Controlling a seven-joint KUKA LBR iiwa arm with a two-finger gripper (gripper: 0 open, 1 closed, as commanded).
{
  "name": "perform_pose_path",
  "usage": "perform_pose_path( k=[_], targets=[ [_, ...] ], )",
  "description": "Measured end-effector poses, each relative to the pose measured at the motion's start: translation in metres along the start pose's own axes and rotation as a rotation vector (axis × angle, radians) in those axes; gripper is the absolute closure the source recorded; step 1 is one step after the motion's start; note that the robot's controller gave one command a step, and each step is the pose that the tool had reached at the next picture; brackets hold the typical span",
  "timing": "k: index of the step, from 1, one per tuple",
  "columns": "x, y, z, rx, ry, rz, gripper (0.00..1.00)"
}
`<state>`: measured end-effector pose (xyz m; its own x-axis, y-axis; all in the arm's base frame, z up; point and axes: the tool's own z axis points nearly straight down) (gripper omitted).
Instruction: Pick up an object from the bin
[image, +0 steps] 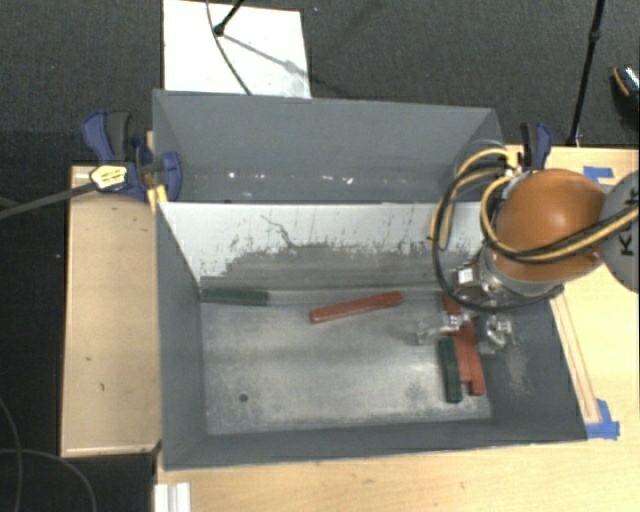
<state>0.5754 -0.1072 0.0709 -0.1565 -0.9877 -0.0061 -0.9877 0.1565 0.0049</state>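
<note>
At the lower right of the frame, in the camera view, the gripper (468, 332) hangs low over the right end of the grey bin (320, 150), under the arm's orange cover (545, 222) and its looped cables. Its metal fingers (438, 331) look spread apart, one on each side of the upper ends of three pens lying side by side on the floor: two red pens (471, 370) and, touching them on their left, a dark green pen (451, 378). All three run roughly up and down the frame, their lower ends near the front wall. Nothing is clamped yet.

Farther left, well apart from the gripper, a third red pen (355, 307) lies slanted near the middle of the floor, and a second dark green pen (235, 296) rests along the foot of the back wall at the left.

My judgement is that the step in hand is the approach, just short of the grasp. The next move calls for closing squarely across the three or on a red one alone, then lifting straight up; since the three touch, the green one could be dragged along or twist the grip.
</note>
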Motion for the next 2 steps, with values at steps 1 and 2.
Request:
perform_pose_path(
  k=[1,2],
  targets=[
    [-0.0035,-0.0013,-0.0019,0.003,-0.007,0.005,1.0],
    [0.0005,-0.001,-0.0008,0.002,-0.001,0.008,0.0]
  ],
)
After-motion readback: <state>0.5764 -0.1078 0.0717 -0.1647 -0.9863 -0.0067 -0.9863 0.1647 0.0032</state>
